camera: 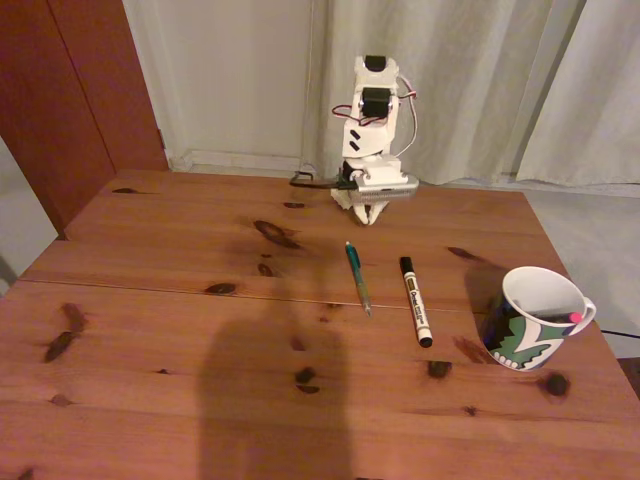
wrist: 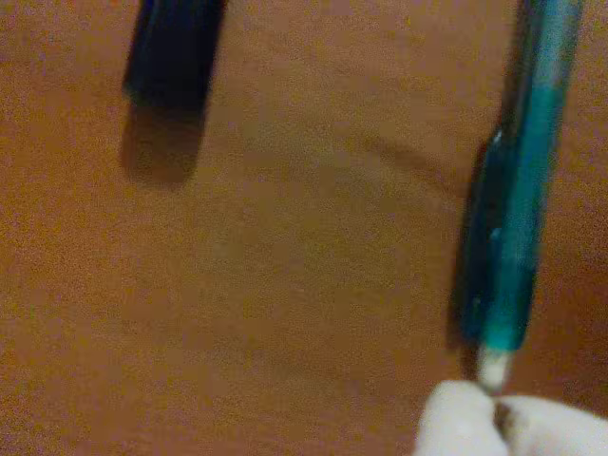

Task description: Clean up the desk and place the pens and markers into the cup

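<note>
On the desk point(camera: 150, 300) a translucent green pen point(camera: 358, 277) lies near the middle, and a white marker with black caps point(camera: 415, 300) lies just to its right. The cup point(camera: 535, 318) stands at the right edge, with the pink end of a pen point(camera: 575, 317) showing inside it. The white arm is folded at the back of the desk, its gripper point(camera: 368, 212) pointing down, shut and holding nothing. In the blurred wrist view the green pen point(wrist: 518, 190) runs down the right side, the marker's black cap point(wrist: 176, 47) is at top left, and the gripper's white fingertips point(wrist: 456, 423) meet at the bottom.
Pale curtains point(camera: 480, 80) hang behind the arm and a red-brown door point(camera: 80, 90) stands at the back left. A dark cable point(camera: 302, 178) lies by the arm's base. A large shadow point(camera: 270, 400) falls on the front of the desk.
</note>
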Robot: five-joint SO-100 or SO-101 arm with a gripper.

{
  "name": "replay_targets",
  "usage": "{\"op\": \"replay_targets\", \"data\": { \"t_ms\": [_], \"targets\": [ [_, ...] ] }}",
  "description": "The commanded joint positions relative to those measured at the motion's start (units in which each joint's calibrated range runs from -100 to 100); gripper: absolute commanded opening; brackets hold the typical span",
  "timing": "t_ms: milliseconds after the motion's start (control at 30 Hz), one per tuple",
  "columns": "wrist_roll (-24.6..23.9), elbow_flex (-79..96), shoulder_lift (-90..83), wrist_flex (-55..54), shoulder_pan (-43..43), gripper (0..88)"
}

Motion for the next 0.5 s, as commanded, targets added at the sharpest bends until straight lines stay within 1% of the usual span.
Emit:
{"op": "replay_targets", "data": {
  "t_ms": [0, 200, 467],
  "targets": [
    [-1.37, -12.46, 12.59, 0.16, -0.44, 0.8],
    [-1.79, -23.55, 26.82, 0.16, -0.2, 0.8],
    [-1.79, -32.21, 37.25, 0.16, 0.12, 1.5]
  ]
}}
